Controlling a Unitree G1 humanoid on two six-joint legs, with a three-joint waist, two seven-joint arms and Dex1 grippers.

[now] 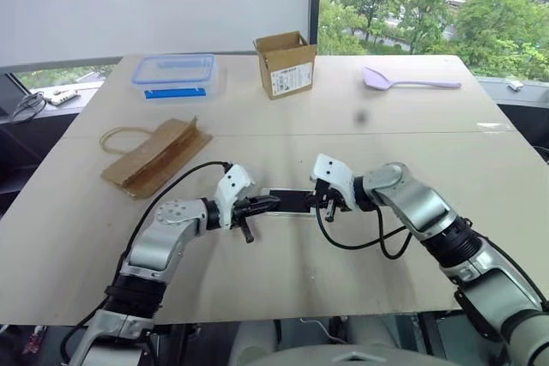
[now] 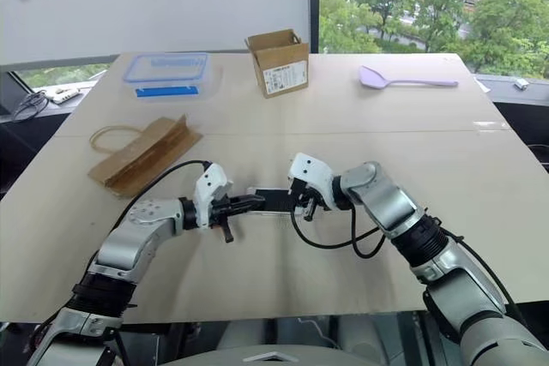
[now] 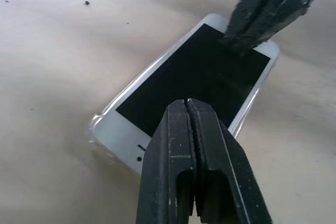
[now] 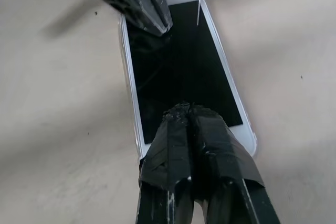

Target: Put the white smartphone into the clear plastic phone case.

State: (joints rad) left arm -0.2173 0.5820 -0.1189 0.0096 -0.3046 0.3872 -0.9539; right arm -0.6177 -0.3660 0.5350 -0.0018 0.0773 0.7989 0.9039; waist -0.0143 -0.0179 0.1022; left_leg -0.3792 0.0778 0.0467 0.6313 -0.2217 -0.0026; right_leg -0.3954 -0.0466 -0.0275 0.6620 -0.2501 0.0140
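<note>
Left gripper [image 3: 189, 103] and right gripper [image 4: 190, 109], both with fingers pressed together, bear on opposite ends of the white smartphone [image 3: 194, 77], which lies on the tabletop [image 1: 283, 289] inside the clear plastic phone case [image 3: 95, 127]. Recommended: press evenly on each corner until seated.

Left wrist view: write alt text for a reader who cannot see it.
A white smartphone lies screen-up on a pale table, with the glinting rim of a clear plastic phone case showing around its edges. The left pincer, fingers shut together, points at its near end, while the right pincer, also shut, comes down on the far end.
</note>
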